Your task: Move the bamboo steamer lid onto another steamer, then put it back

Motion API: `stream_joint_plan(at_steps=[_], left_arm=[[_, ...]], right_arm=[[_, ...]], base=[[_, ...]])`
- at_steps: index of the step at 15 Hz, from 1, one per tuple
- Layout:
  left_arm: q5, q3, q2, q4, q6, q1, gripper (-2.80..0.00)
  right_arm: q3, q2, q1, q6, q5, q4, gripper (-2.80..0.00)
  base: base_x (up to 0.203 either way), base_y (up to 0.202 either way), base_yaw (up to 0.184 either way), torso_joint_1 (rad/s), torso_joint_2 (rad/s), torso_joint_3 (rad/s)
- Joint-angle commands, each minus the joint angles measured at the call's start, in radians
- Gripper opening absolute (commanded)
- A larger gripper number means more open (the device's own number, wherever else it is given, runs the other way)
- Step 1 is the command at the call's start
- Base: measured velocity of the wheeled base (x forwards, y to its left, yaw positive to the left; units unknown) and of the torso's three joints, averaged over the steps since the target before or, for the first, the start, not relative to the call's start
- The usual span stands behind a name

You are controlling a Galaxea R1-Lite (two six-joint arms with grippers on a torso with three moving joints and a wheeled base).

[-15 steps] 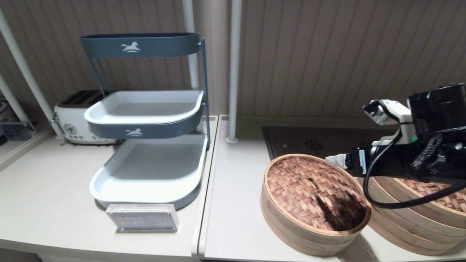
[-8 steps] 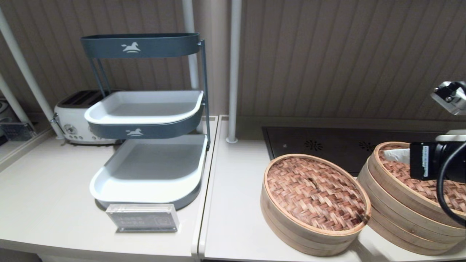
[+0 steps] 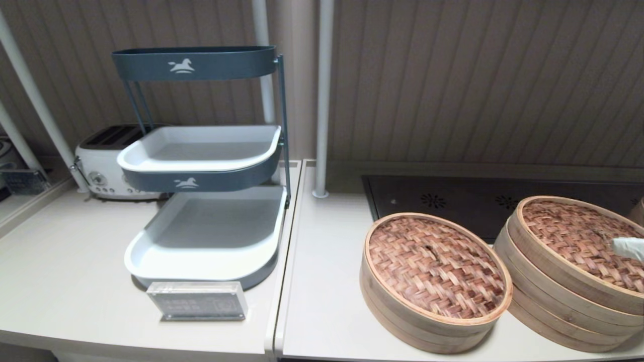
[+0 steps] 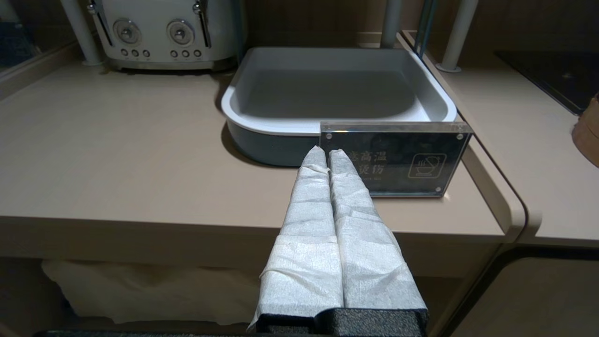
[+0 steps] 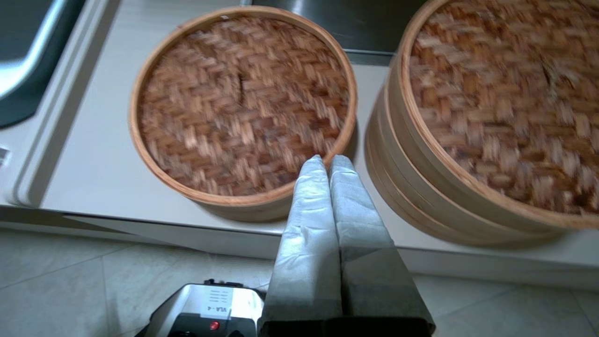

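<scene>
The bamboo steamer lid (image 3: 435, 264), reddish-brown woven with a small dark centre loop, lies flat on the low basket at the counter's front, and shows whole in the right wrist view (image 5: 243, 98). Just right of it stands the taller steamer (image 3: 553, 281) of stacked pale rings (image 5: 412, 154), wearing its own woven lid. My right gripper (image 5: 327, 160) is shut and empty, pulled back off the counter's front edge, aimed at the gap between the two steamers. Only its white tip (image 3: 624, 246) shows at the head view's right edge. My left gripper (image 4: 327, 152) is parked shut before the left counter.
A three-tier grey-and-white tray rack (image 3: 206, 246) stands on the left counter with an acrylic sign (image 3: 197, 300) in front and a toaster (image 3: 103, 161) behind. A dark hob (image 3: 453, 198) lies behind the steamers. Two white poles (image 3: 322, 100) rise at the back.
My right arm has drawn away from above the left lid, swinging right and back until only its fingertip remains in the head view. Both lids stay put.
</scene>
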Motion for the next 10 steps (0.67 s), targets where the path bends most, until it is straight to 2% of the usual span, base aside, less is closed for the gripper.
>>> stream_joint_plan(at_steps=[1, 4, 7, 10], left_arm=[[0.000, 0.028, -0.002, 0.000, 0.000, 0.000, -2.80], [0.000, 0.028, -0.002, 0.000, 0.000, 0.000, -2.80], [0.000, 0.028, -0.002, 0.000, 0.000, 0.000, -2.80], [0.000, 0.028, -0.002, 0.000, 0.000, 0.000, -2.80]], right_arm=[[0.089, -0.140, -0.033, -0.002, -0.010, 0.004, -2.80], [0.322, -0.418, -0.062, -0.015, -0.028, 0.005, -2.80], [0.507, -0.525, -0.079, -0.038, -0.031, -0.022, -2.80], [0.654, -0.589, -0.084, -0.052, -0.026, -0.123, -2.80]], base=[[0.000, 0.000, 0.000, 0.000, 0.00, 0.000], [0.000, 0.000, 0.000, 0.000, 0.00, 0.000], [0.000, 0.000, 0.000, 0.000, 0.00, 0.000], [0.000, 0.000, 0.000, 0.000, 0.00, 0.000]])
